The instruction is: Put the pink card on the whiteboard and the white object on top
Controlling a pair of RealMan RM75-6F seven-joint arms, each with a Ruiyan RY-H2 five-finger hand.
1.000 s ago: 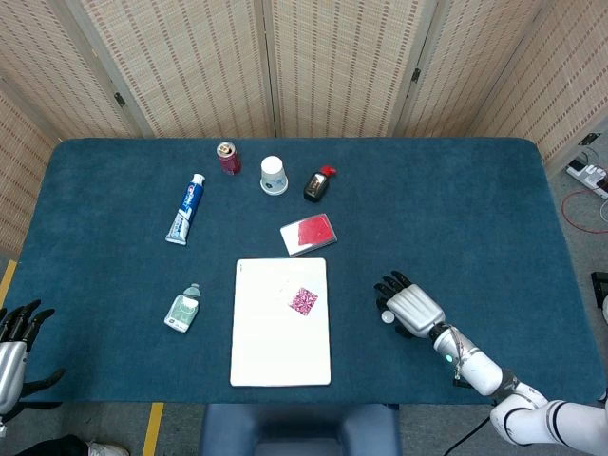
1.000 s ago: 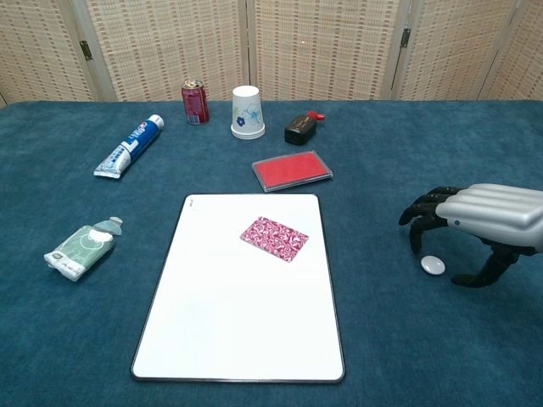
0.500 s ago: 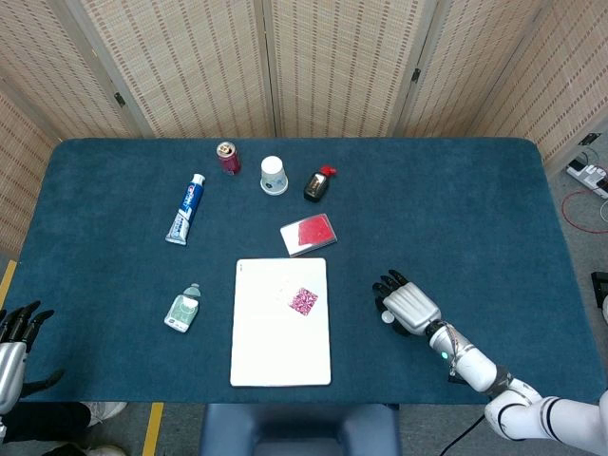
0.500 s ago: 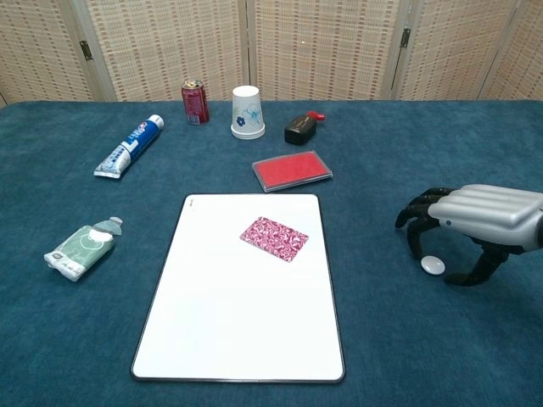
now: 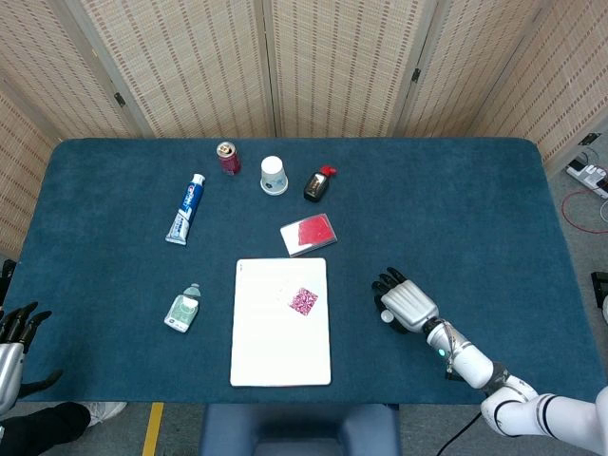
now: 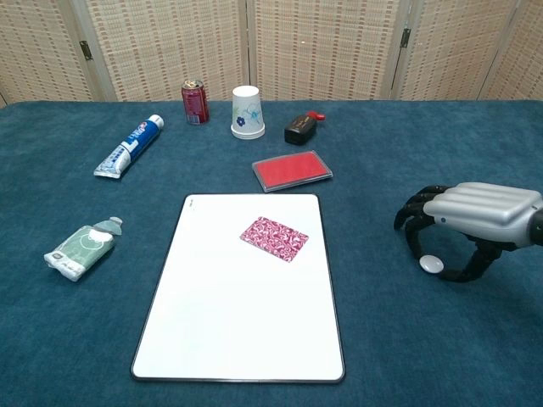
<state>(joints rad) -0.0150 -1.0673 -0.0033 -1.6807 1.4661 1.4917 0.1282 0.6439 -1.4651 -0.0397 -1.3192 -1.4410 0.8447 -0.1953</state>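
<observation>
The pink patterned card (image 6: 274,238) lies on the upper right part of the whiteboard (image 6: 237,331), also seen from the head as card (image 5: 303,300) on board (image 5: 275,351). A small white round object (image 6: 433,264) sits on the blue cloth right of the board. My right hand (image 6: 475,208) arches over it, dark fingers (image 6: 415,227) curving down on its left and the thumb on its right, with no gaps showing. In the head view the white object (image 5: 387,317) peeks out at the left side of that hand (image 5: 408,304). My left hand (image 5: 11,342) rests at the bottom left corner, fingers spread, holding nothing.
A red flat case (image 6: 292,170) lies just behind the board. Along the back stand a red can (image 6: 195,102), a paper cup (image 6: 247,112) and a black bottle (image 6: 302,128). A toothpaste tube (image 6: 129,147) and a green tube (image 6: 83,248) lie on the left.
My right hand has shifted slightly left and its fingers have drawn in closer around the white object, which stays on the cloth. The left hand has sunk a little toward the frame's edge.
</observation>
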